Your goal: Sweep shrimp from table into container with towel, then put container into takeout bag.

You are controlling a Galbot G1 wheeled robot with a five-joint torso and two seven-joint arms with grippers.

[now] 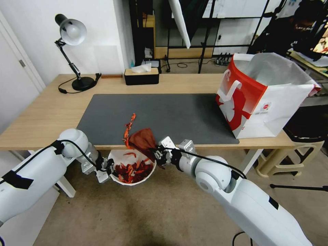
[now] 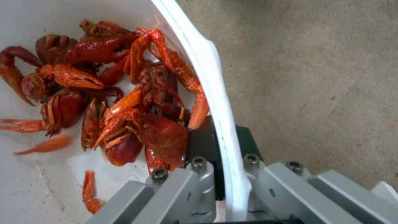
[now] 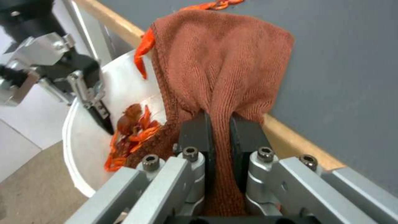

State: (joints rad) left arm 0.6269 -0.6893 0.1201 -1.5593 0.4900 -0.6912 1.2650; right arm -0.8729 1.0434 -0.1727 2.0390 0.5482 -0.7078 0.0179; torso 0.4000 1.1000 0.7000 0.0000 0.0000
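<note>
Head view, low in the frame: the left gripper (image 1: 108, 168) clamps the left rim of the container (image 1: 116, 158), held just under the table (image 1: 44, 112) edge with shrimp (image 1: 134, 169) heaped inside. Right of it, the right gripper (image 1: 158, 152) pinches the towel (image 1: 142, 139), which fans up and leftward onto the mat (image 1: 171, 112). A thin line of shrimp runs up the frame from the towel.

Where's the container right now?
In the head view the container is held just below the table's near edge, its rim clamped by the left gripper, with the towel in the right gripper draped right above it.
</note>
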